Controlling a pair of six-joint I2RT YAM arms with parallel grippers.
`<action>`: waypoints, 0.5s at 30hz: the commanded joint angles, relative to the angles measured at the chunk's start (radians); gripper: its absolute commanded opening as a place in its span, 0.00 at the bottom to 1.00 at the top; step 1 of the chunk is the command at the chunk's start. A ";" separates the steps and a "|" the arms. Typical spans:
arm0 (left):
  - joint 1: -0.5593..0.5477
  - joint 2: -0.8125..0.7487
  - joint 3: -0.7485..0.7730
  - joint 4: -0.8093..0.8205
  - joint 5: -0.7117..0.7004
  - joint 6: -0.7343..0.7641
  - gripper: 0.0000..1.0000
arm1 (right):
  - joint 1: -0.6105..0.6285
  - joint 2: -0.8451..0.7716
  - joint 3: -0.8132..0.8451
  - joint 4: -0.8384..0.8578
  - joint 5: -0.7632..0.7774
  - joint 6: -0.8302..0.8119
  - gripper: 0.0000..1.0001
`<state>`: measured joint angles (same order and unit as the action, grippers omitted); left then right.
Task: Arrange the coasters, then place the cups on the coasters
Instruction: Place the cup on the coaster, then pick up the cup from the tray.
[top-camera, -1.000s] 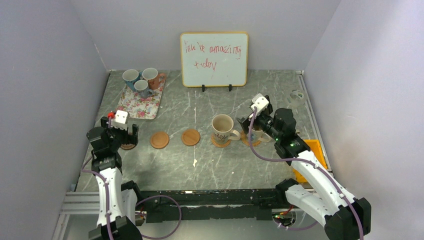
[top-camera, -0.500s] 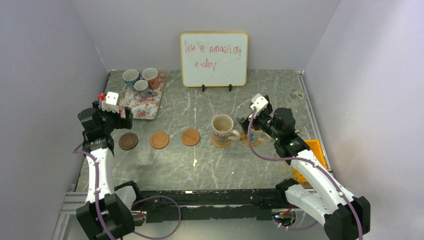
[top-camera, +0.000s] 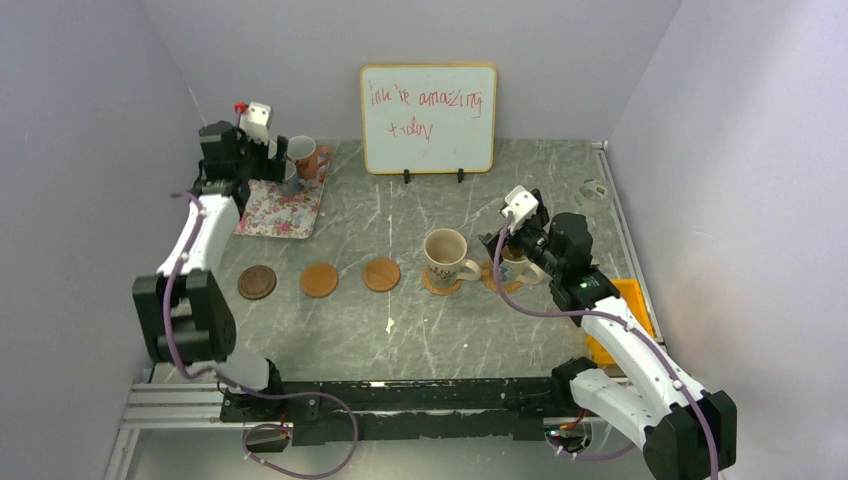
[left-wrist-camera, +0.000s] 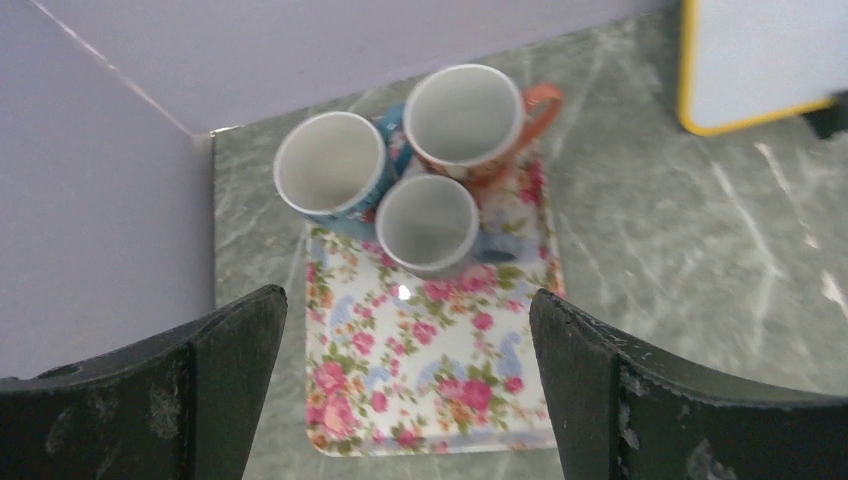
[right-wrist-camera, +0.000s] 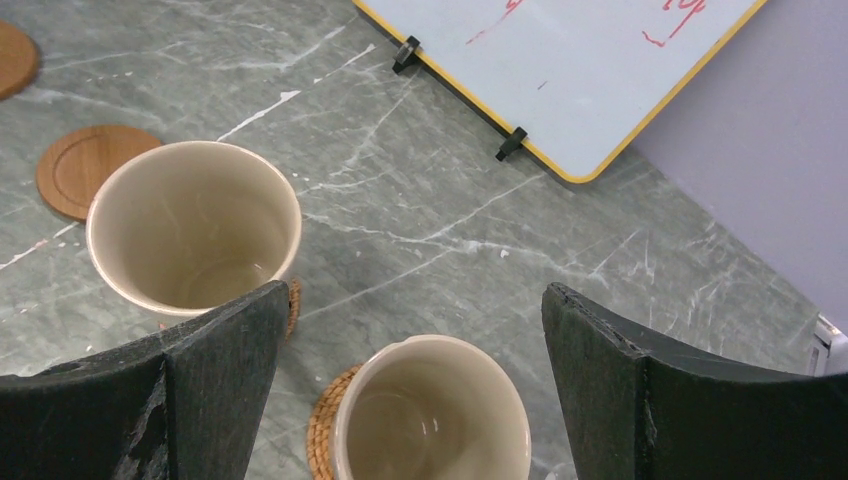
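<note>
Looking down past the left gripper (left-wrist-camera: 408, 300): spread wide, nothing in it, moving high above the floral tray (left-wrist-camera: 440, 410) in the far left corner. Got three cups bunched at the tray's far end: the blue mug (left-wrist-camera: 330, 165) on the left, the orange-brown mug (left-wrist-camera: 465, 115) on the right, the small grey mug (left-wrist-camera: 427, 222) nearest and pretty much dead centre between the two fingers. So straight ahead and down for that one. Worth noting the grey handle sticking out to the right, roughly along the line from finger to finger. Hard to say from this angle whether enough room for a clean pinch with the other two so close.

Same story over at the right gripper (right-wrist-camera: 415, 300): fully open, empty, with the second cream cup (right-wrist-camera: 430, 420) low between its fingers on the woven coaster (right-wrist-camera: 322, 430), and the first cream cup (right-wrist-camera: 195, 225) just beside.

Leaves three bare ones in a row near left: the dark brown coaster (top-camera: 257, 282), the middle tan coaster (top-camera: 319, 279), the right tan coaster (top-camera: 381, 274). Clearly a left-arm job, being far closer to the tray.
</note>
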<state>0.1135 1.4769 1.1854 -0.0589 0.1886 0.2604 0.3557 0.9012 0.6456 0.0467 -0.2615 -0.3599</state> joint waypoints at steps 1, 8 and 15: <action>0.005 0.174 0.206 -0.062 -0.135 0.007 0.96 | -0.029 0.010 0.009 0.018 -0.030 -0.019 1.00; 0.024 0.489 0.503 -0.169 -0.177 -0.024 0.96 | -0.076 0.035 0.008 0.005 -0.066 -0.022 1.00; 0.061 0.620 0.617 -0.160 -0.148 -0.048 0.96 | -0.096 0.056 0.010 -0.002 -0.079 -0.034 1.00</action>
<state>0.1486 2.0876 1.7336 -0.2138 0.0330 0.2398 0.2687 0.9516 0.6453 0.0414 -0.3092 -0.3756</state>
